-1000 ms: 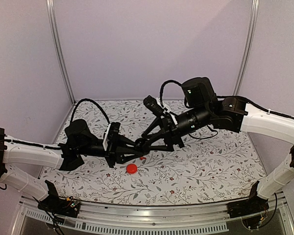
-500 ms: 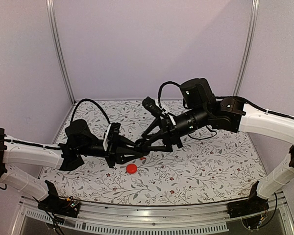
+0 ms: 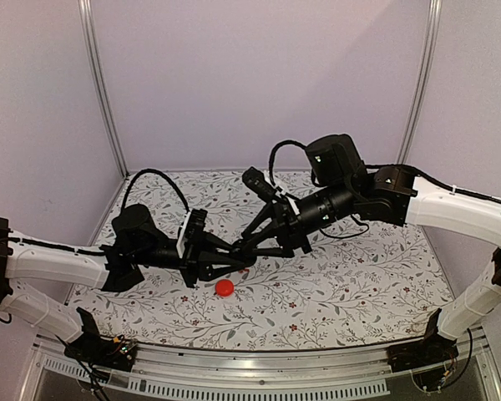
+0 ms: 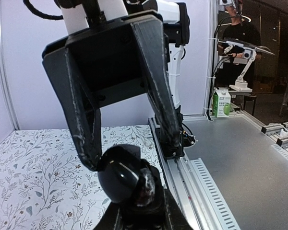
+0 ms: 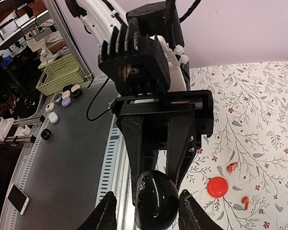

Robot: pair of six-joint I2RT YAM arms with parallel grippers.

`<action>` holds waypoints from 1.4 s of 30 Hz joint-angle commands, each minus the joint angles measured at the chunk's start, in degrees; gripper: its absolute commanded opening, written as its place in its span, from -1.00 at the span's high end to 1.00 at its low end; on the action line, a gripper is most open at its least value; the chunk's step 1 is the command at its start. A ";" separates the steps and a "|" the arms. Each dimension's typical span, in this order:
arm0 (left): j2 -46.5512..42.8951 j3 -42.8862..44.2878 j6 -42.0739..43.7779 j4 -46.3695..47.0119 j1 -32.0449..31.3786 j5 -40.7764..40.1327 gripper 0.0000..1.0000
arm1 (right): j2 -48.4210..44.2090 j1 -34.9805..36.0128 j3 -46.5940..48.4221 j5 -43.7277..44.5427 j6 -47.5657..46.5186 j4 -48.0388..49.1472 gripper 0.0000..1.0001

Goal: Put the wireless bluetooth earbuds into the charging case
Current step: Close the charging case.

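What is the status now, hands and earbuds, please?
Left hand shut on black case. Right hand open, astride same case. Two red earbuds loose on table, beside red disc, not yet inserted. Nothing covers them.

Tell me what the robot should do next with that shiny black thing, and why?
Probably close the right gripper on the black case and pry it open. The left gripper grips the case, which looks shut, and the two red earbuds lie loose on the table.
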 commanded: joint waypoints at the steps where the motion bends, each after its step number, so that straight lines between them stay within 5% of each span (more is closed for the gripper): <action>1: 0.32 1.31 -1.54 2.11 0.44 -2.20 1.00 | 0.67 1.16 1.41 -2.81 -0.69 -1.78 0.17; 19: 1.13 1.37 -6.16 4.64 2.23 -4.14 1.00 | 0.46 3.58 1.22 5.14 -3.48 -3.07 0.55; 33: 1.74 1.65 -8.15 4.77 3.05 -6.01 1.00 | 0.21 5.14 0.78 5.80 -6.14 -4.17 0.30; 42: 2.02 1.85 -8.92 4.95 3.74 -6.30 1.00 | -0.63 5.96 0.69 6.94 -7.25 -4.32 0.36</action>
